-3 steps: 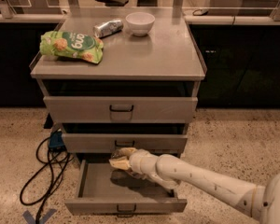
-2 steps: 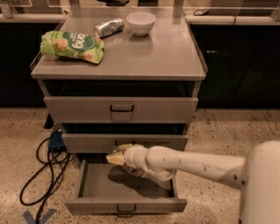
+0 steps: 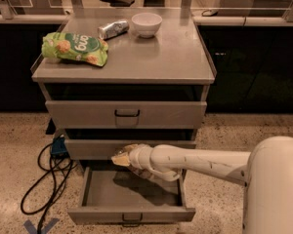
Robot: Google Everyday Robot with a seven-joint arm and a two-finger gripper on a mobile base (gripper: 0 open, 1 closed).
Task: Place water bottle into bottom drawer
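While hovering over the open bottom drawer (image 3: pixel 132 213) with the water bottle (image 3: pixel 147 172) clamped in the hand (image 3: pixel 122 157) (far left side), midway through placing. Next, lower it inside, then release.

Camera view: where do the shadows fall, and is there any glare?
Camera view: dim, warm light from above. The tool, hovering over the open bottom drawer, and its arm cast a dark shadow on the drawer floor. The cabinet top shows soft sheen near the bowl; the gaps above the drawers are black.
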